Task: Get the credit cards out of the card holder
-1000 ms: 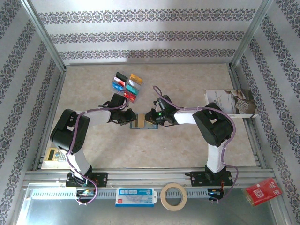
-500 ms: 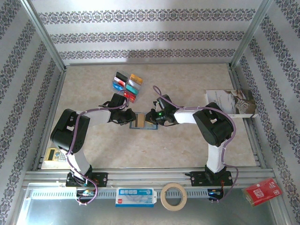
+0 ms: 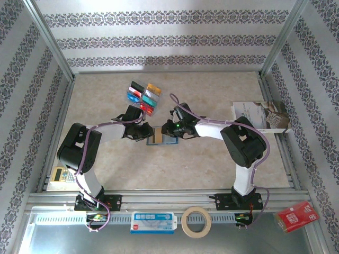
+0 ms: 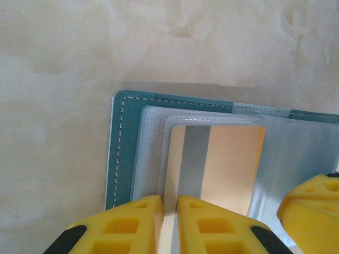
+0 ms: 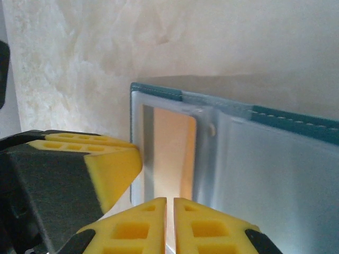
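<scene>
"where's the card holder (image 4: pixel 119 148)?"
"lying open in the middle of the table (image 3: pixel 212 159). the left gripper (image 4: pixel 169 200) pinches the gold card (image 4: pixel 233 159) at its near edge. the right gripper (image 5: pixel 170 203) is nearly shut just above the holder."
"and the other credit cards (image 3: pixel 143 95)?"
"none to be seen loose on the table."

Right gripper (image 5: pixel 170 225), yellow fingers almost together, sits at the near edge of an open teal holder (image 5: pixel 296 124). A gold card (image 5: pixel 169 153) lies in its clear sleeve, on a marble table (image 5: pixel 79 47).
</scene>
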### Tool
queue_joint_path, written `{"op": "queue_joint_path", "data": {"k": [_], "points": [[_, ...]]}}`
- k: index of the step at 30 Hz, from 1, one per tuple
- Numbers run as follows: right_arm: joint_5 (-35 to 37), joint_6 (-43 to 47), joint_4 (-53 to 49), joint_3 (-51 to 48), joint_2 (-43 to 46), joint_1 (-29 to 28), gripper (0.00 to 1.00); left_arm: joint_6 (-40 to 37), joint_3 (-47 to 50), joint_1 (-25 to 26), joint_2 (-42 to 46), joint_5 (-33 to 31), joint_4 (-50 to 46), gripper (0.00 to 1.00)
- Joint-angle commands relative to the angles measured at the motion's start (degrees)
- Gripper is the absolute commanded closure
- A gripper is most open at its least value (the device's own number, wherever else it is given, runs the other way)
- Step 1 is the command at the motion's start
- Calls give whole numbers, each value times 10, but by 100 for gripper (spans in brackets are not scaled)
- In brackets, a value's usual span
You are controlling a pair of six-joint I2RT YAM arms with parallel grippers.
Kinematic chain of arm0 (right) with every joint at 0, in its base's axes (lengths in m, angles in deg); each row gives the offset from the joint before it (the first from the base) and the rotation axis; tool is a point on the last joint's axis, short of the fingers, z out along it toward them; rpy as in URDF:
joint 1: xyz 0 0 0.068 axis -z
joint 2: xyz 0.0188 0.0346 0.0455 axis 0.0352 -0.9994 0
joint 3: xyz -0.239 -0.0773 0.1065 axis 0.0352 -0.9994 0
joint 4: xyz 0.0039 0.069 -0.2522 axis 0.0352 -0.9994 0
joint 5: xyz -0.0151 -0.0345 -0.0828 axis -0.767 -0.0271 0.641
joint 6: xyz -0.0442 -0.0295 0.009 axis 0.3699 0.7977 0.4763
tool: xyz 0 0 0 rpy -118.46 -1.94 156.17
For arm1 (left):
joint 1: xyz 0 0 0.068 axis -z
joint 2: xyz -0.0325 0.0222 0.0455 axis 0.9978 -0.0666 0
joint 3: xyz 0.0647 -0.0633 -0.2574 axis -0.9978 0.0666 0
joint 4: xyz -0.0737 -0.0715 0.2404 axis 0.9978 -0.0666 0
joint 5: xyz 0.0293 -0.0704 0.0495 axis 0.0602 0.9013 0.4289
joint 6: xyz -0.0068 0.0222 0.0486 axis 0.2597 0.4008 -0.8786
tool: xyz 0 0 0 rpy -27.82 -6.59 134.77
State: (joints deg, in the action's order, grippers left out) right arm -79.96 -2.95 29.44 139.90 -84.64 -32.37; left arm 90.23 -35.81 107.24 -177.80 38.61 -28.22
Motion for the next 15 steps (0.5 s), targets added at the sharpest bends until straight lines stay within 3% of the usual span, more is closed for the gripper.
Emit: {"op": "queue_joint_path", "data": {"k": [1,8,15], "points": [[5,11,-21,19,-12,-5,86,-15,6,5,-22,-35,-61,81],[36,4,-48,23,-20,-3,87,-14,7,5,-23,-36,-59,81],[14,1,-40,31,-38,-3,85,-13,9,4,-24,-34,-56,81]]}}
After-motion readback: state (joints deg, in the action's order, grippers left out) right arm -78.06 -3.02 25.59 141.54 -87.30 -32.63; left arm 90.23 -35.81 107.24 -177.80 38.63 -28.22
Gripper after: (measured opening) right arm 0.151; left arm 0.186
